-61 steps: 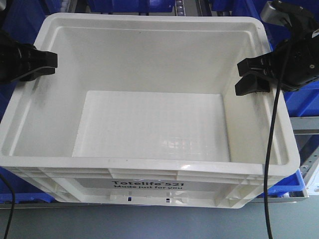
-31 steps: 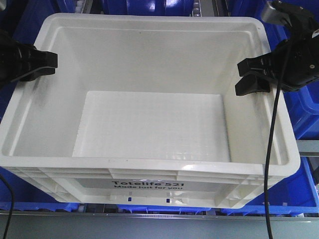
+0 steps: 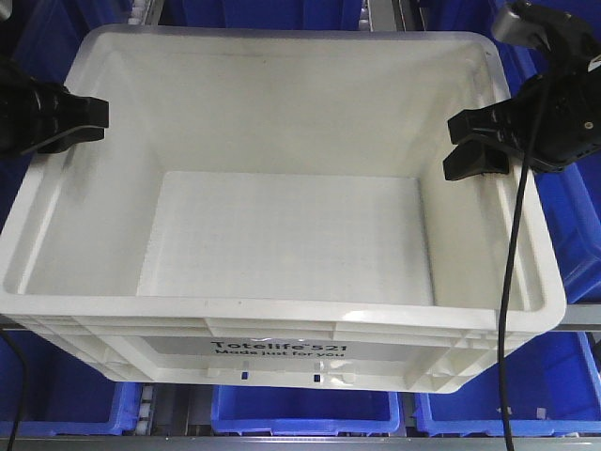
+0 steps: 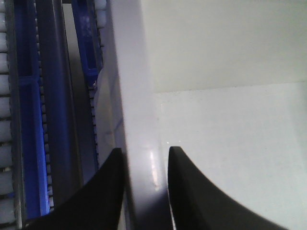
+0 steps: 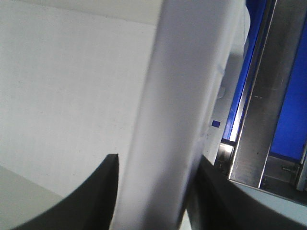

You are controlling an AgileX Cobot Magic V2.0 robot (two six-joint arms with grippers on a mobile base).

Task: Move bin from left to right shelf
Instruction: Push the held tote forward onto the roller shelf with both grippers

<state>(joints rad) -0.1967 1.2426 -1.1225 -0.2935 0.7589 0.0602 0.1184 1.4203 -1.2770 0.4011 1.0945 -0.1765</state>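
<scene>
The bin point(image 3: 282, 235) is a large white crate, empty, with black "Totelife 521" print on its near side, and it fills the front view. My left gripper point(image 3: 84, 127) is shut on the bin's left wall rim. In the left wrist view the two black fingers of the left gripper point(image 4: 144, 158) straddle the white rim point(image 4: 139, 96). My right gripper point(image 3: 484, 141) is shut on the right wall rim. The right wrist view shows the right gripper point(image 5: 158, 167) pinching the white wall point(image 5: 177, 96) from both sides. The bin hangs between both arms.
Blue plastic bins point(image 3: 305, 409) sit on shelf rows below and behind the crate, with more at the right point(image 3: 573, 225). A metal shelf upright point(image 5: 264, 96) runs close beside the right wall. A roller track point(image 4: 7, 120) lies left of the bin.
The crate stays fixed between my grippers while the blue bins and shelf rails slide downward in the front view. The held bin has moved closer to the shelf.
</scene>
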